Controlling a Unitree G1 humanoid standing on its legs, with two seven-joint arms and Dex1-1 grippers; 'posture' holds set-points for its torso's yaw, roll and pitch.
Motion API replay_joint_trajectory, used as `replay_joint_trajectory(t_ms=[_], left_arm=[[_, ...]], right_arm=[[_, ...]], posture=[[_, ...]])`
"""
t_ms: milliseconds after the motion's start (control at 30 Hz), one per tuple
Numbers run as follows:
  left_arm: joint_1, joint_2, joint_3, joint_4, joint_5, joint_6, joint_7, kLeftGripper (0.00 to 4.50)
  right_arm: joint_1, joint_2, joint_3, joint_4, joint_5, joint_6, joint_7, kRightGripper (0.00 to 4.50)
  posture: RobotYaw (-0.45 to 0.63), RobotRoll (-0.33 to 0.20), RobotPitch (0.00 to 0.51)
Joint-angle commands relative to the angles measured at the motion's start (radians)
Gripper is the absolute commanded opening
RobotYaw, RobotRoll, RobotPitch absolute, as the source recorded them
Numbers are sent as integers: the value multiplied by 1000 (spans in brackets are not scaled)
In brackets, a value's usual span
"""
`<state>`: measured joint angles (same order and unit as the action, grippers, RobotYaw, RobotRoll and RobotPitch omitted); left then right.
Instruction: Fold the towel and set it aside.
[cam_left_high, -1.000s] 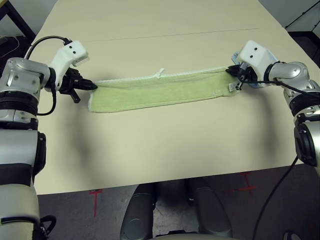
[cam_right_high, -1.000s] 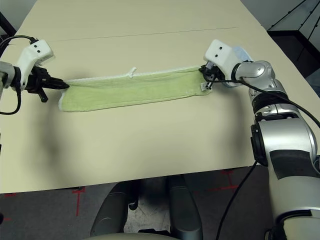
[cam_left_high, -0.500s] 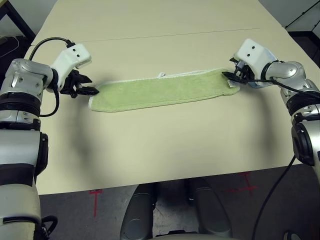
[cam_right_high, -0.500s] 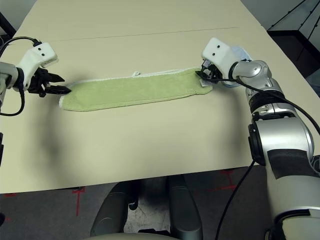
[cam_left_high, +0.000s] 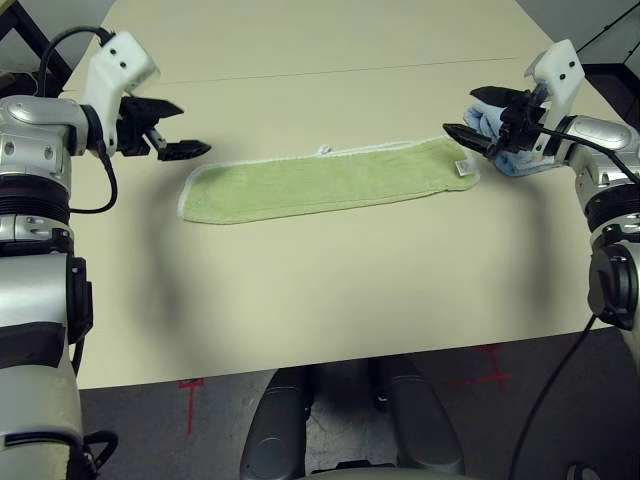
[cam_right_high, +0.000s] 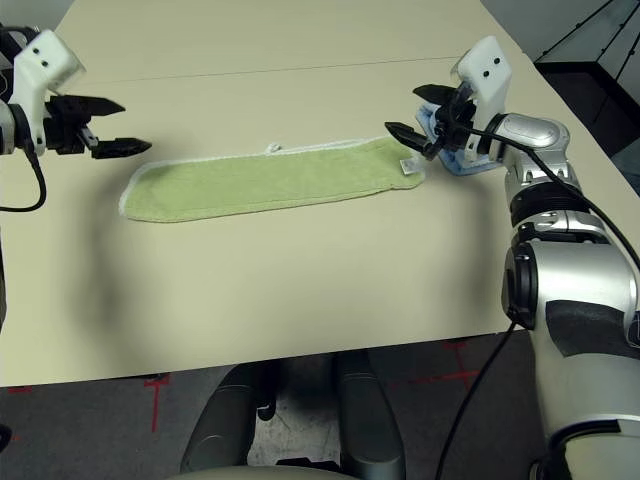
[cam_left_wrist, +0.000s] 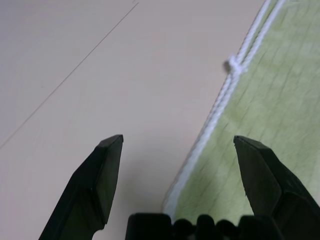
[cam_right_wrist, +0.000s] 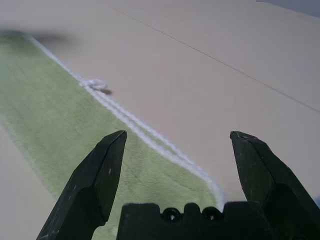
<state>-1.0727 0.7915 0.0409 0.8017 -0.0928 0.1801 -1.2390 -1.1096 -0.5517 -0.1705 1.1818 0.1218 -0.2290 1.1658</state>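
The towel (cam_left_high: 325, 180) lies flat on the table as a long, narrow light green strip with white edging, running left to right. A small white tag (cam_left_high: 462, 168) sits at its right end. My left gripper (cam_left_high: 192, 130) hovers open, just beyond and above the towel's left end, holding nothing. My right gripper (cam_left_high: 460, 111) hovers open above the towel's right end, also holding nothing. The left wrist view looks between open fingers (cam_left_wrist: 100, 185) at the towel's edge (cam_left_wrist: 270, 100). In the right wrist view, the towel (cam_right_wrist: 75, 115) lies below the open gripper (cam_right_wrist: 177, 137).
A folded light blue towel (cam_left_high: 512, 160) lies on the table just right of the green towel's end, under my right gripper's wrist. The beige table (cam_left_high: 330, 290) spreads wide in front of and behind the towel. A seam line (cam_left_high: 330, 72) crosses the far part of the table.
Both grippers have opened, let go of the towel's ends and risen up and outward. The towel has settled flat on the table.
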Motion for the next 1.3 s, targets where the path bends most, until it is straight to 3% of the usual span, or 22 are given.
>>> replay_joint_trajectory(t_ms=[33, 200, 400, 567, 700, 967, 1300], left_arm=[[110, -33, 49, -141, -78, 87, 39, 4483], [240, -108, 120, -301, -165, 134, 138, 4483], [343, -167, 154, -380, -210, 89, 211, 4483], [446, -126, 90, -408, -189, 30, 109, 4483], [469, -84, 45, -409, -171, 19, 52, 4483], [473, -21, -4, -389, -157, -2, -32, 4483], [470, -21, -4, -388, -150, -5, -23, 4483]], right_arm=[[46, 11, -14, -46, 36, 43, 15, 4500], [79, 35, -29, -89, 78, 95, -13, 4500], [122, 53, -27, -142, 100, 121, -35, 4500], [146, 54, -17, -169, 101, 125, -36, 4500], [166, 40, -21, -196, 112, 148, -18, 4500], [255, -36, -101, -358, 267, 624, -33, 4500], [424, 5, -203, -661, 429, 899, -216, 4500]], posture=[[-2, 0, 204], [-6, 0, 202], [-2, 0, 202], [-1, 0, 205], [0, 0, 208], [-24, 0, 210], [-24, 0, 213]])
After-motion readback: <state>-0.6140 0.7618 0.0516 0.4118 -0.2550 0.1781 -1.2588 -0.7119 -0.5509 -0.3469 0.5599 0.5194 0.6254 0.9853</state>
